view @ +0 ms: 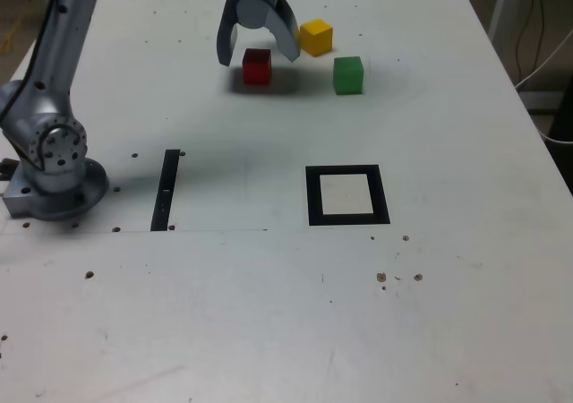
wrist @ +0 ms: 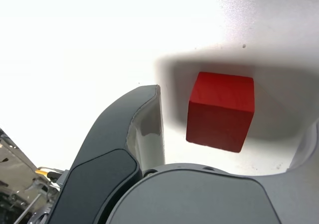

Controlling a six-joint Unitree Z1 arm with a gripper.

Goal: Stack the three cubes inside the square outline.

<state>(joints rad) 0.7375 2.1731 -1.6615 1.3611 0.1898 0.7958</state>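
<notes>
Between the open tool's (view: 260,55) fingertips sits the red cube (view: 257,67).

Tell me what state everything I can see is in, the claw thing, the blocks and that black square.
Gripper: open, jaws either side of the red cube, not closed on it
Red cube: on the table, unstacked
Yellow cube: on the table, unstacked
Green cube: on the table, unstacked
Square outline: empty

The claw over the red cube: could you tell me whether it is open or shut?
Open: the claw's jaws stand wide apart, with bare gaps beside the red cube.
</notes>
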